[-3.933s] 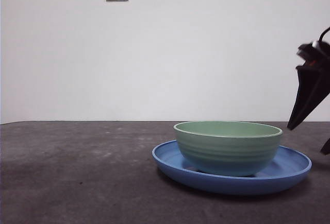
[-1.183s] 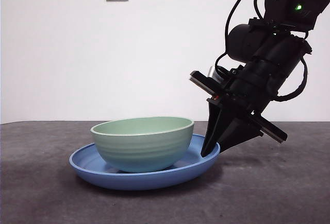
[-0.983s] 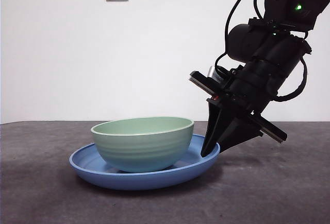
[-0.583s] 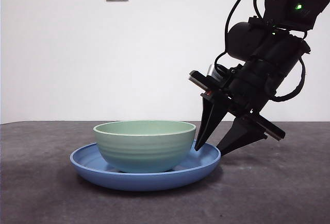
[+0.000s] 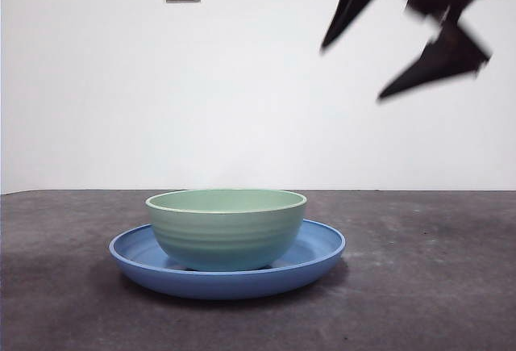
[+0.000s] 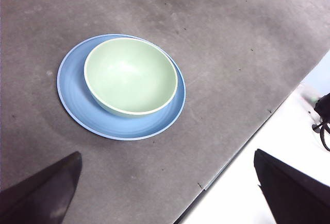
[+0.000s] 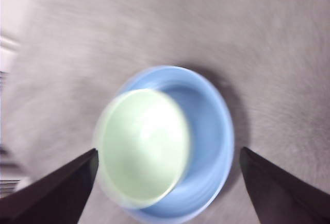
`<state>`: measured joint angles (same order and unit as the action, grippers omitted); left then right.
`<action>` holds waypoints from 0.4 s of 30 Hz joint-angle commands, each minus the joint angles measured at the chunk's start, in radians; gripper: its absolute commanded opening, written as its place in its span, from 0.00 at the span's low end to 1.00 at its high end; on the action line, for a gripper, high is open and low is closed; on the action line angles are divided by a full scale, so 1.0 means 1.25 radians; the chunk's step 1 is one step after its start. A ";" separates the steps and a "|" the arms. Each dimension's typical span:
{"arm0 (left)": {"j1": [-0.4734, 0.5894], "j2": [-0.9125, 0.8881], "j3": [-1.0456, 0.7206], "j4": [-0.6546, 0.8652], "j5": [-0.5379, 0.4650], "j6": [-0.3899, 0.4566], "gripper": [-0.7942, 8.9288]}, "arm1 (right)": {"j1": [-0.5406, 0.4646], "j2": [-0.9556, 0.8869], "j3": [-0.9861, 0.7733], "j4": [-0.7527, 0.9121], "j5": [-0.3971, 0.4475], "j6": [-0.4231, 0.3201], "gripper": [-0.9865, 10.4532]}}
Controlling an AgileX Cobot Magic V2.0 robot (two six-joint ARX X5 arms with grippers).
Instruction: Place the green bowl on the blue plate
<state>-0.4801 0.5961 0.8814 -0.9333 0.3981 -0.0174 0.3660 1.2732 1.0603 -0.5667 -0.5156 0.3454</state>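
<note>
The dark grey table (image 5: 419, 286) carries everything here, and the blue plate (image 5: 318, 262) lies on it, well away from the table edge that shows in the left wrist view. The green bowl (image 5: 226, 230) sits upright inside the plate, a little off its middle, with more bare blue showing on one side than the other. So the bowl is already where the task wants it, as far as I can judge.

High in the front view hangs the right gripper (image 5: 403, 32), blurred, its two black jaws spread wide and holding nothing; its wrist view looks straight down on bowl and plate. The left gripper (image 6: 165, 193) hangs over the table off to one side, jaws also wide apart and empty.

What remains looks like the retreat. Done well, that means lifting clear and straight up, jaws kept apart, so nothing brushes the bowl rim or tips the plate.

Half a second ago the right gripper was low beside the plate, its jaws straddling the plate's rim. Now it is lifted well above. Bowl and plate rest level where they stood then.
</note>
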 commanded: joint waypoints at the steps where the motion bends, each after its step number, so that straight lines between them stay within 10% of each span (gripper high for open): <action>1: -0.003 0.004 0.006 0.011 0.005 -0.004 0.63 | 0.010 -0.080 0.015 -0.062 0.001 -0.051 0.49; 12: -0.003 0.004 0.006 0.011 0.005 -0.004 0.63 | 0.043 -0.372 0.015 -0.372 0.044 -0.176 0.60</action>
<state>-0.4801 0.5961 0.8814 -0.9333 0.3981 -0.0174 0.4126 0.8177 1.0626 -1.0267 -0.4660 0.1711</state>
